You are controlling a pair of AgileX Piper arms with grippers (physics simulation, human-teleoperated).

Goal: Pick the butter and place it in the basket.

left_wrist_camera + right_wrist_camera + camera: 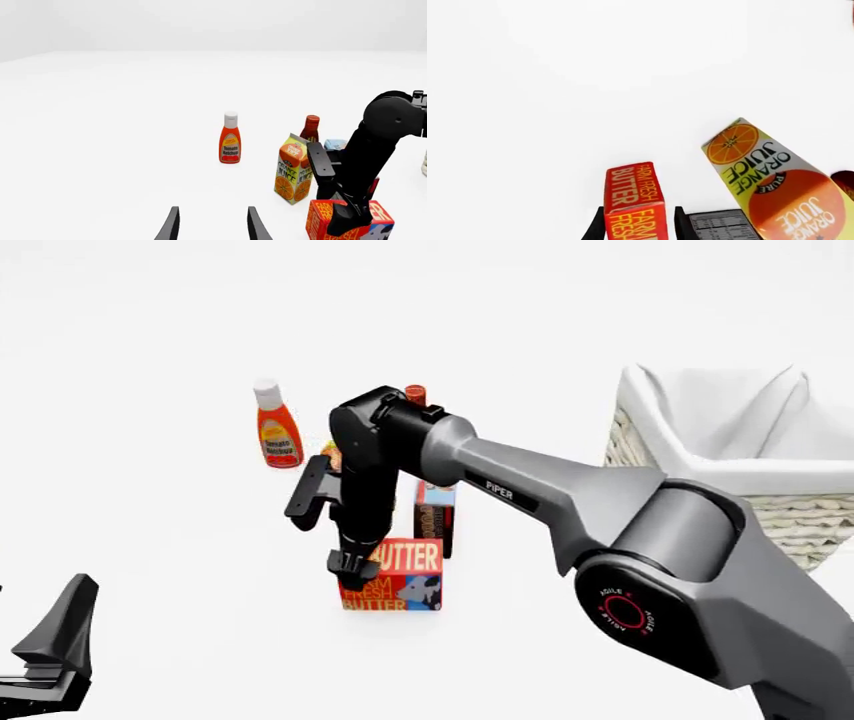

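The butter, a red-orange box with cream lettering and a blue cow patch, stands on the white table near the middle of the front view. My right gripper comes down on its left end. In the right wrist view the box sits between the two fingers, and the right gripper is open with slim gaps on both sides. The left wrist view shows the butter under the right arm. My left gripper hangs open and empty at the near left. The basket, cream wicker with a white liner, stands at the far right.
An orange juice carton stands just behind the butter, close to the right gripper. Beyond it are a dark red sauce bottle and a tomato ketchup bottle. A tall blue-and-brown box stands behind the butter's right side.
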